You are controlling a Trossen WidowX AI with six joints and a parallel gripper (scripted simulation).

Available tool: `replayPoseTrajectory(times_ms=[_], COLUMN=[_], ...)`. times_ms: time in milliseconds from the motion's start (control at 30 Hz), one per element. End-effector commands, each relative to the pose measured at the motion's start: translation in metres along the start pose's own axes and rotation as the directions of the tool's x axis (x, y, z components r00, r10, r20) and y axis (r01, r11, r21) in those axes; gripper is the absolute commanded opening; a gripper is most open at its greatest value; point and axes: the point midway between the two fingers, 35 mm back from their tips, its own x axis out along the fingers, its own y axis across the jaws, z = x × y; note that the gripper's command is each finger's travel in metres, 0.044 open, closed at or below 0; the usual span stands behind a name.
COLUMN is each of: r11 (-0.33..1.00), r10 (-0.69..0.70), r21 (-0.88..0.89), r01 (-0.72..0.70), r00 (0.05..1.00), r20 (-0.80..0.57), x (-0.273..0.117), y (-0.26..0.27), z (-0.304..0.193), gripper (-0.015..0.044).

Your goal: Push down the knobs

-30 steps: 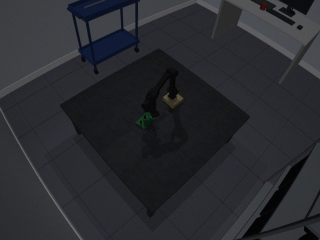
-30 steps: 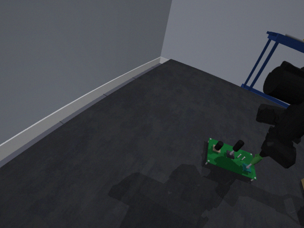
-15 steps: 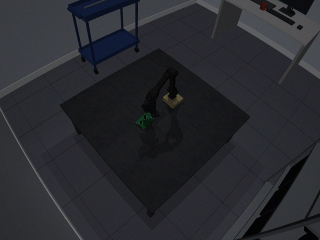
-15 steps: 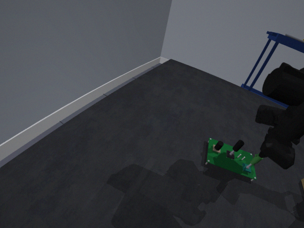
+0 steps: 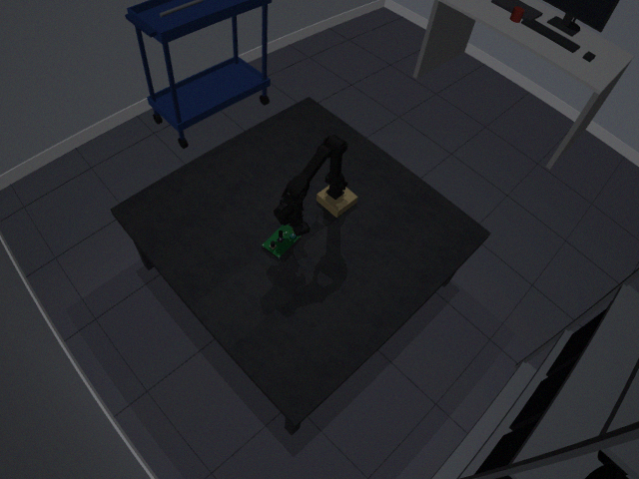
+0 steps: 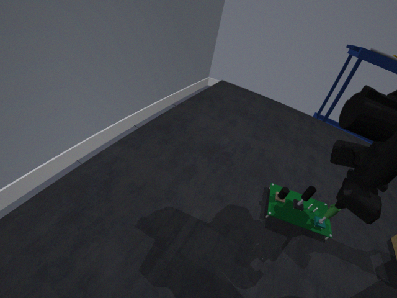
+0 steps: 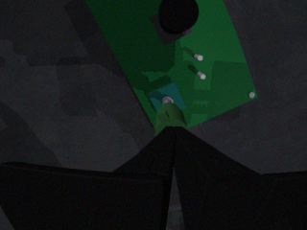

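green circuit board [image 5: 275, 248] [image 6: 285, 210] [image 7: 144, 53], teal potentiometer [image 6: 321, 225] [image 7: 177, 94], black hand [image 5: 301, 228] [image 6: 340, 204] [image 7: 173, 134], blue cart [image 5: 171, 77] [image 6: 343, 84]

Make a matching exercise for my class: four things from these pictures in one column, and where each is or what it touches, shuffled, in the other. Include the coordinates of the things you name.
Things
1. green knob [image 6: 332, 212] [image 7: 171, 120]
2. black knob near the board's middle [image 5: 281, 235] [image 6: 308, 193] [image 7: 178, 12]
3. blue cart [image 5: 172, 85] [image 6: 342, 84]
4. red cup [image 5: 516, 14]

Places or states
A. on the white desk [image 5: 583, 69]
B. above a teal potentiometer [image 6: 319, 222] [image 7: 176, 96], by the shut tool [image 5: 303, 229] [image 6: 340, 205] [image 7: 173, 134]
C. beyond the table [image 5: 310, 309] [image 6: 160, 160], on casters
D. raised above a dark potentiometer [image 6: 298, 205] [image 7: 168, 36]

Pairs: 1-B, 2-D, 3-C, 4-A
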Motion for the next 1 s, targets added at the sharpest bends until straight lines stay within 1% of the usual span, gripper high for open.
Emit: replayPoseTrajectory(times_ms=[0, 967], r11=[1.0, 1.0], r10=[0.003, 0.003], r21=[0.003, 0.003], r01=[-0.003, -0.003], r00=[1.0, 1.0], r20=[-0.001, -0.001], x=[0.003, 0.016], y=[0.001, 0.001], z=[0.0, 0.0], gripper=[0.0, 0.0])
